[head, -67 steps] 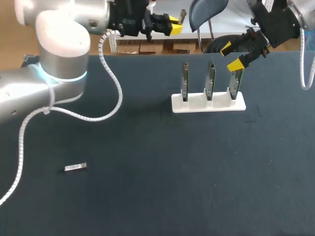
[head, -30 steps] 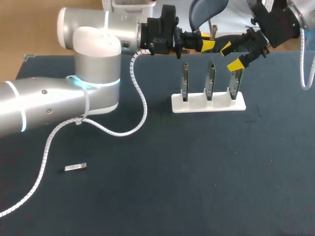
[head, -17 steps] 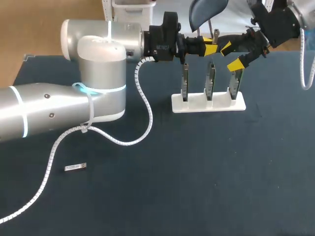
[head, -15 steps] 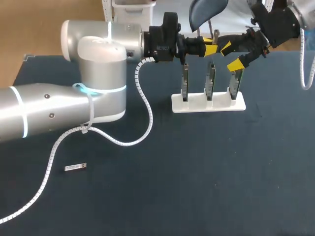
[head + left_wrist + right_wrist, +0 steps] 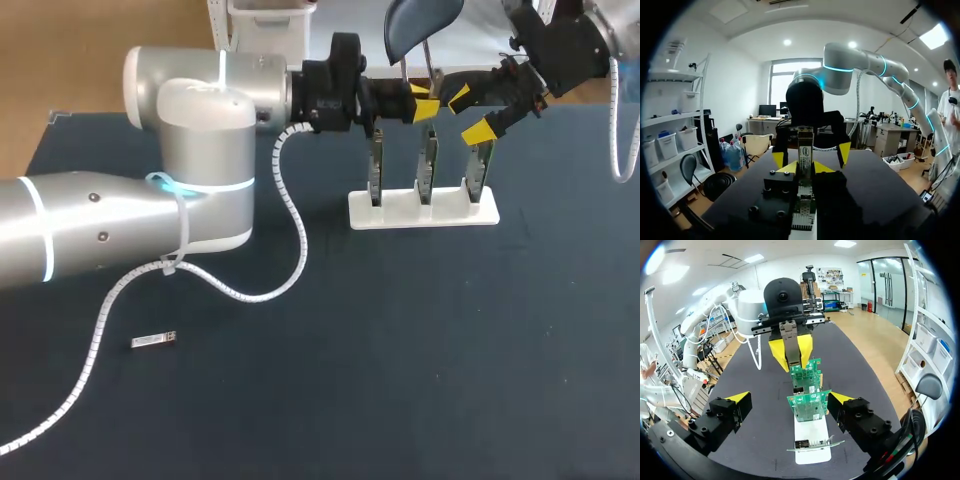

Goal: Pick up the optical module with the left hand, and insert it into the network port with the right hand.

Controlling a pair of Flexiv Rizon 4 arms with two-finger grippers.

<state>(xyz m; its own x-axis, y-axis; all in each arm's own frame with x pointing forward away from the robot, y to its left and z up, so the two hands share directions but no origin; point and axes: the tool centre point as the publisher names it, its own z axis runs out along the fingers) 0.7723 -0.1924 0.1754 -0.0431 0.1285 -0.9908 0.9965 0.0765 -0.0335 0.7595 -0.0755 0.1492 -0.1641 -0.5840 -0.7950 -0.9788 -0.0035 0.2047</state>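
Left wrist view: the left claw is gripping the optical module between its yellow tips, above the network cards on the counter. The module's long axis is standing roughly upright, crosswise to the fingers; which end is the plug cannot be told. The right claw is being held spread wide, close by. For a clean handover, the free length is best being taken squarely, with the plug end left clear.
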